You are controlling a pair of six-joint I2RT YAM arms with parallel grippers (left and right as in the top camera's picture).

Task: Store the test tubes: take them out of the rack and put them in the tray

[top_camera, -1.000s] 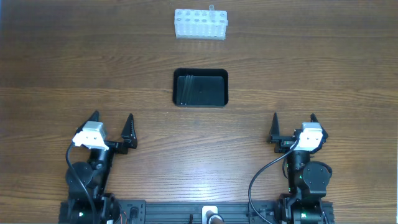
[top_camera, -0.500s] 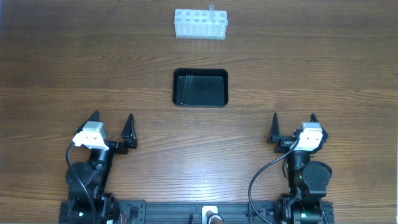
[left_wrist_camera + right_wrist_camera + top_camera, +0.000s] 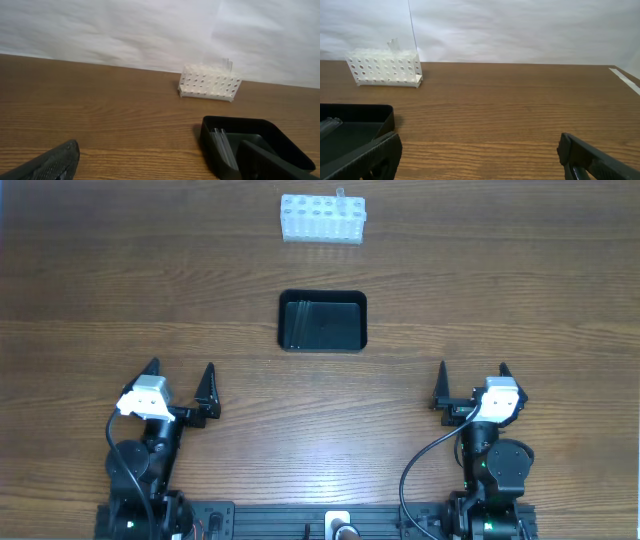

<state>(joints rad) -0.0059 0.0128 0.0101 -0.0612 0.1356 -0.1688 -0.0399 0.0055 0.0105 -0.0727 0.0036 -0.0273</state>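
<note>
Mostly done, by the look of it: two clear tubes [image 3: 300, 320] lie in the black tray [image 3: 345, 330] at mid-table, and the white rack [image 3: 322, 222] holds what seems to be one last test tube [image 3: 340, 194], upright in its back row, right of centre (the other holes look empty). The left gripper [image 3: 180, 370] and right gripper [image 3: 472, 370] sit near their bases, fingers spread wide, holding nothing. Bare wood lies before them. The rack stands near the table's far edge, beyond the tray.

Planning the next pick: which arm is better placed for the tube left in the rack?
Likely right: the tube stands a little right of the rack's centre, nearer the right end effector than the left end effector.
</note>
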